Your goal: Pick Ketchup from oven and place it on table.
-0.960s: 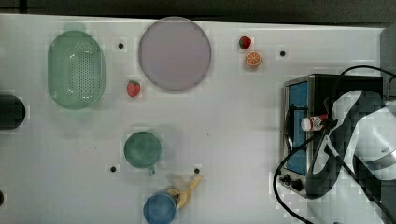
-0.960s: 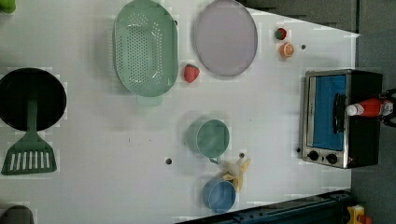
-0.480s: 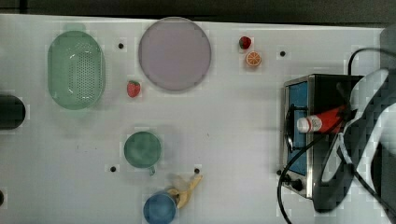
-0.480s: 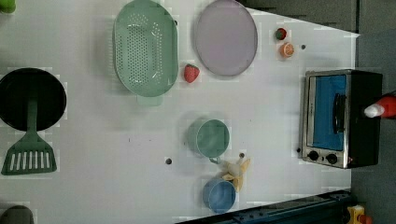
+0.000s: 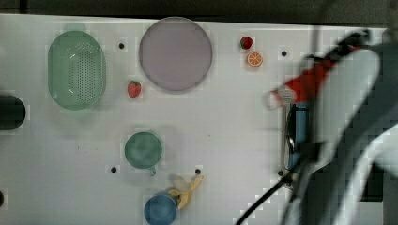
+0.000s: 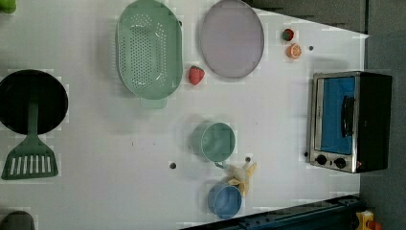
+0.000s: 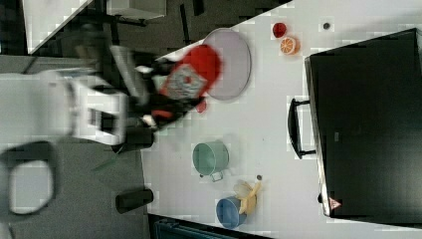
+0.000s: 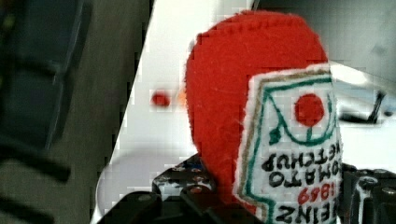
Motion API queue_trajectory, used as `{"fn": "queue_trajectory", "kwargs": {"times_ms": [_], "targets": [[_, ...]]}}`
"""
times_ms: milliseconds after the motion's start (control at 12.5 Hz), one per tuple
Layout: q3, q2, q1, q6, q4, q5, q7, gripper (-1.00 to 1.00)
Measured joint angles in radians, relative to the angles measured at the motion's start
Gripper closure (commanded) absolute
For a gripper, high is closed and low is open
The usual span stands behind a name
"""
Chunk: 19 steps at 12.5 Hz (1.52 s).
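The ketchup (image 5: 302, 85), a red bottle with a white cap and a white label, hangs in the air beside the oven, its cap toward the top view's left. My gripper (image 5: 339, 52) is shut on its lower body. In the right view the ketchup (image 7: 191, 74) floats over the lilac plate's edge, held by the gripper (image 7: 152, 97) at the end of the white arm. Up close in the wrist view, the ketchup (image 8: 261, 107) stands between the black fingers (image 8: 196, 186). The oven (image 6: 352, 120) stands shut at the left view's right on the white table (image 6: 119, 143).
On the table lie a green colander (image 5: 76, 69), a lilac plate (image 5: 175, 54), strawberries (image 5: 134, 88), an orange slice (image 5: 255, 58), a green cup (image 5: 143, 149) and a blue cup with a banana (image 5: 162, 206). A black pan (image 6: 31, 100) and green spatula (image 6: 29, 160) sit at the left view's left.
The arm has carried the ketchup off the oven's top, upward and toward the top view's upper edge. The oven's top is now bare in the left view.
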Motion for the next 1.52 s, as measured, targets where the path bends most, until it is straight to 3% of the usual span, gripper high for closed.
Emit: {"fn": "queue_trajectory", "kwargs": {"times_ms": [160,400,720,1120,1440,1520], "targets": [[0.093,-0.016,0.042,-0.032,0.021,-0.025,0.0,-0.27],[0.16,0.005,0.154,-0.077,-0.01,-0.033,0.0,-0.26],[0.229,0.031,0.249,-0.011,-0.214,-0.099,0.0,-0.27],[0.229,0.045,0.249,0.307,-0.576,-0.119,0.0,-0.26],[0.209,0.145,0.212,0.597,-0.77,-0.146,0.0,-0.27],[0.207,0.167,0.21,0.621,-0.799,-0.146,0.0,-0.35]]}}
